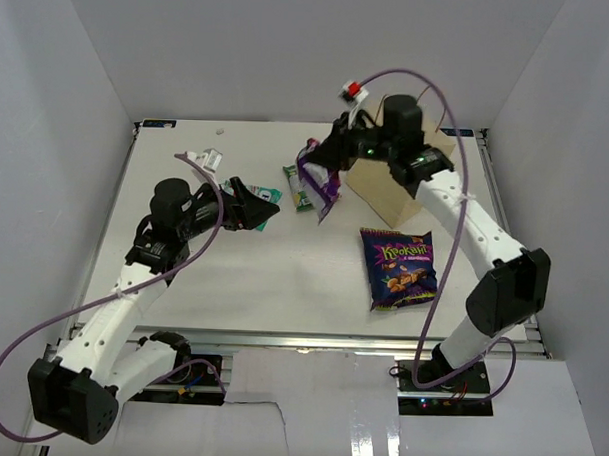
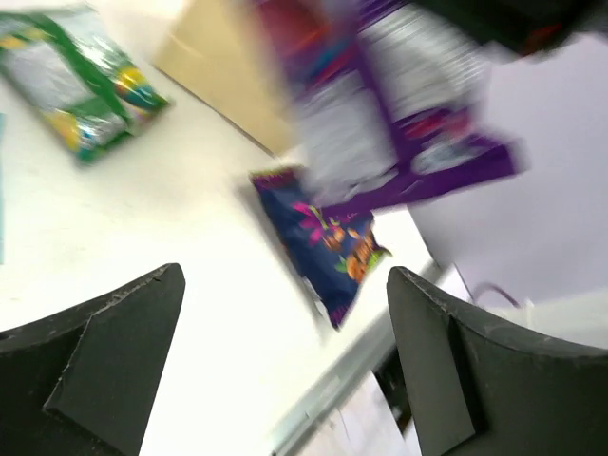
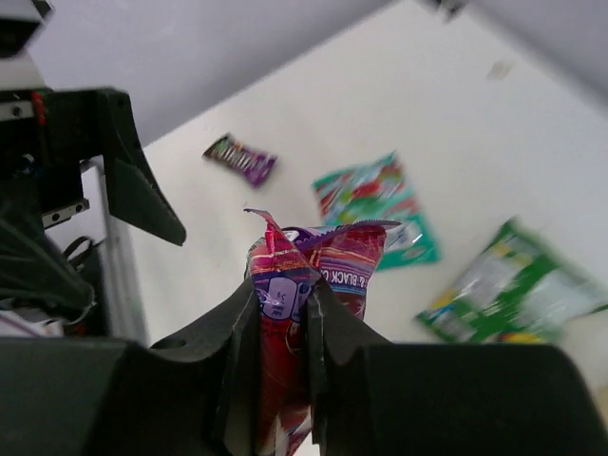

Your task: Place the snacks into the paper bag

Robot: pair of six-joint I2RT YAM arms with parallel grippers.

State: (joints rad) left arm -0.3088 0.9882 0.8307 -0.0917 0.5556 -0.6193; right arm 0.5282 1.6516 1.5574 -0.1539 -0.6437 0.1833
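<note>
Two grippers face each other over the table [image 1: 233, 276]. On your left, the left gripper [image 1: 253, 208] hangs with its fingers wide apart and nothing between them, high above the table, well clear of the teal pouch [image 1: 269, 195]. Your right wrist view shows a small dark bar [image 3: 240, 158] lying on the table apart from that pouch. Next comes the green pouch [image 1: 299, 184], flat on the table. Just right of it, the right gripper [image 1: 322, 167] has its fingers clamped on a red-and-purple packet [image 1: 326, 197], which dangles clear of the table, just beside the paper bag [image 1: 396, 186]. That bag sits at the right rear. Nearer you, the purple bag [image 1: 399, 269] lies flat in front of the paper bag.
</note>
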